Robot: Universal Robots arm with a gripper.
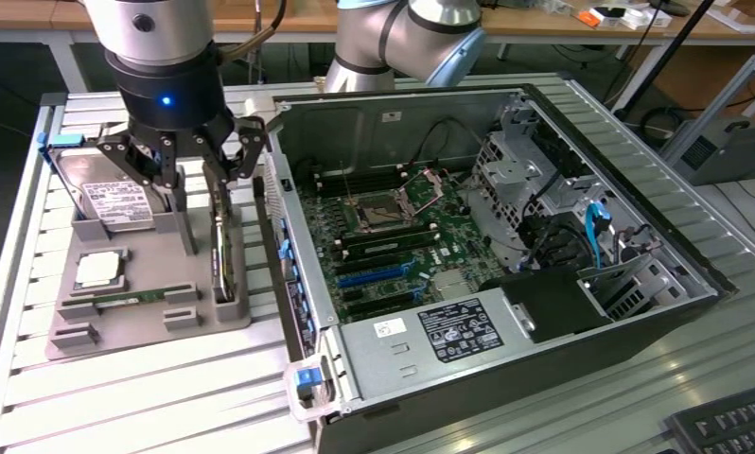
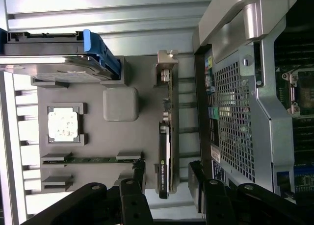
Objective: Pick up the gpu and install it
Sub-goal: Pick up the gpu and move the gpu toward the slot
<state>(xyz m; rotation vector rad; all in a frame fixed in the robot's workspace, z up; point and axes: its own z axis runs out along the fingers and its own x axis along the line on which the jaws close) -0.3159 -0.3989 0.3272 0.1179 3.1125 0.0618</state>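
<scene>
The gpu (image 1: 226, 248), a thin dark card with a silvery bracket, is stood on edge along the tray's (image 1: 138, 326) edge. The gripper (image 1: 208, 203) is opened around it.

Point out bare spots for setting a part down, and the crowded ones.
Bare: slatted table on the grey tray's near side, and the strip between the computer case and keyboard. Crowded: the tray, and the slim gap between gpu and case.
</scene>
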